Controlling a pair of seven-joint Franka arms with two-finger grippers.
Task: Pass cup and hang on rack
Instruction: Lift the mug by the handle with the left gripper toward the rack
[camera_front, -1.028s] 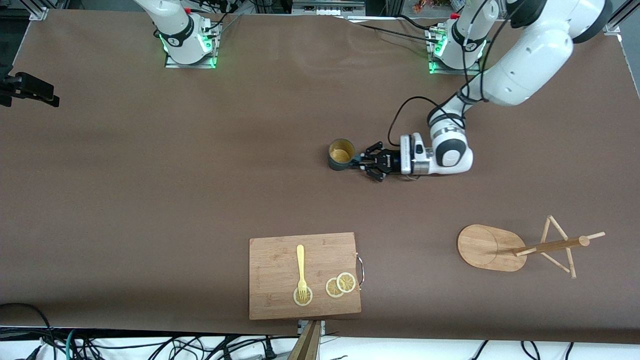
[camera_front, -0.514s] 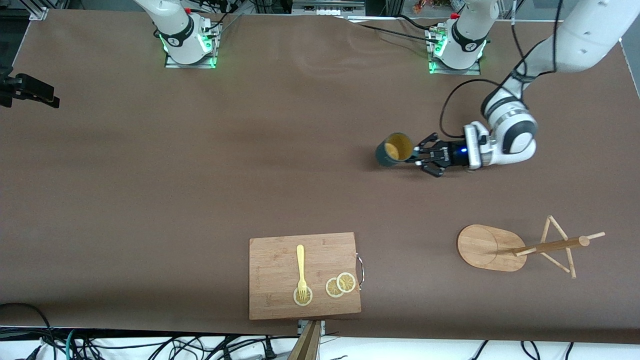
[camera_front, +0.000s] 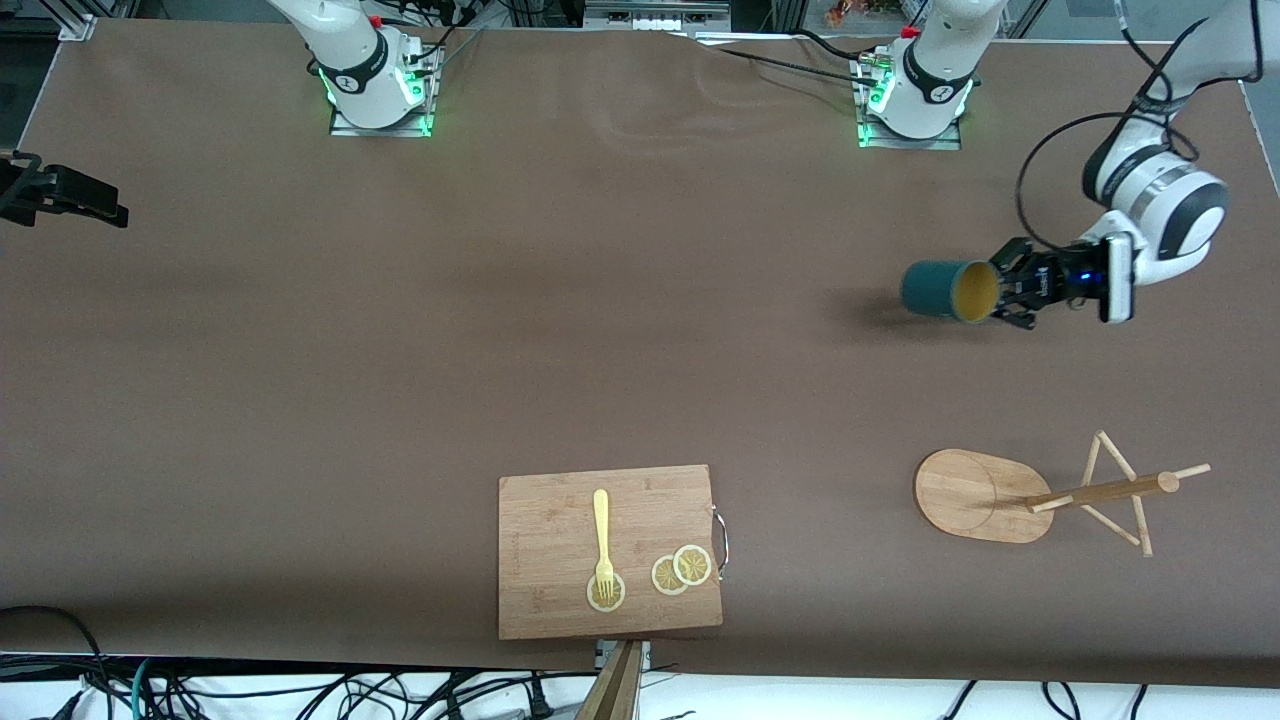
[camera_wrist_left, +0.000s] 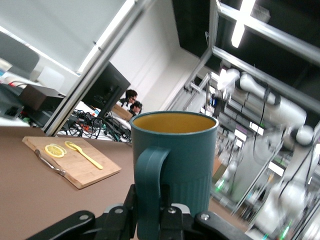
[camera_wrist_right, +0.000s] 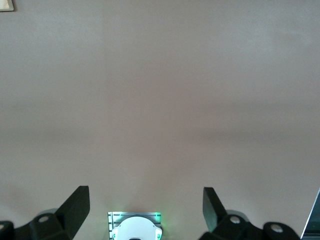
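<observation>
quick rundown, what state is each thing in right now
dark teal cylindrical cup: lifted off the table, tipped on its side, held by its handle
left end effector: shut on the cup's handle, up over the left arm's end of the table
right end effector: open, empty, waiting over bare table
light wooden rack: standing, pegs bare, no cup hung
yellow fork: lying flat on the wooden cutting board, tines on a lemon slice

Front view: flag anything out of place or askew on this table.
The rack stands upright toward the left arm's end of the table, its pegs free to take a mug. The cup is airborne, tilted sideways, in the left gripper, which is shut on its handle. Nothing else stands out.
</observation>
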